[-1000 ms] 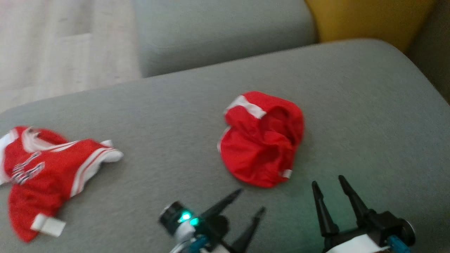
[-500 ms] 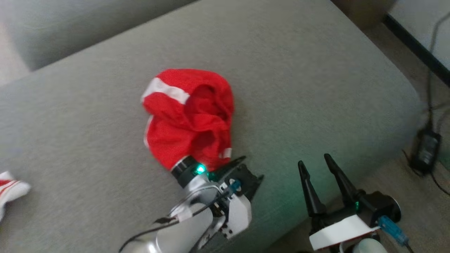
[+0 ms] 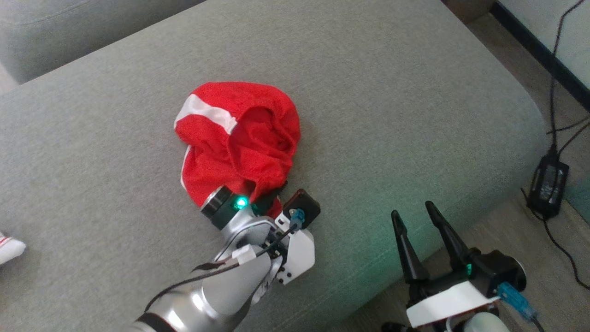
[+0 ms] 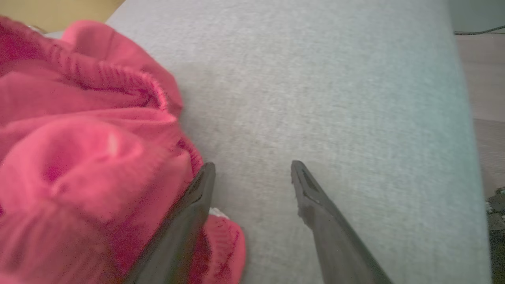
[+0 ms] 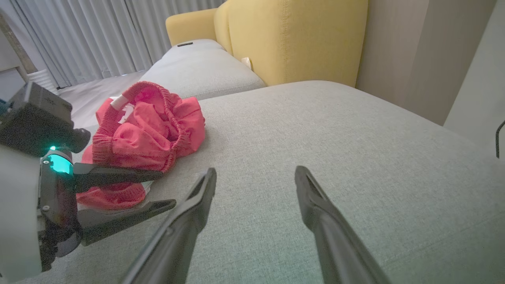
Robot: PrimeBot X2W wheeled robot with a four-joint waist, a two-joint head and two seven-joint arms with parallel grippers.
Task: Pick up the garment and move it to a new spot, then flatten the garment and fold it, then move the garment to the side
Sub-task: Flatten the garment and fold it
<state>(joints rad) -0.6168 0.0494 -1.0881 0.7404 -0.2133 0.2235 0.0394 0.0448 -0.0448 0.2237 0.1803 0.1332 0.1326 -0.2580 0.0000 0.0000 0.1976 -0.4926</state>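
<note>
At the far left edge of the head view, at about 9 o'clock, a small white and red piece of cloth [image 3: 9,246] is seen on the grey sofa cushion [image 3: 415,92], well apart from the rest. Near the middle, the red garment [image 3: 237,143] is lying in a crumpled heap; its fabric looks thin and mesh-like, with a gathered elastic band and a white stripe at 11 o'clock. The left end effector [image 4: 252,169] is placed at the 6 o'clock edge of the heap with its jaws wide. In the right wrist view a lower fold is seen between its two fingers, so a pinch on that hem is probably being prepared, but nothing is gripped yet. At 3 o'clock from it, the right end effector [image 3: 411,208] is held above the front edge of the cushion, wide and empty, likely kept free for the flattening. The cushion is woven, flat and rounded at its corner. On the floor at 2 o'clock from that end effector, a black power adapter [image 3: 547,185] with cables is lying.
</note>
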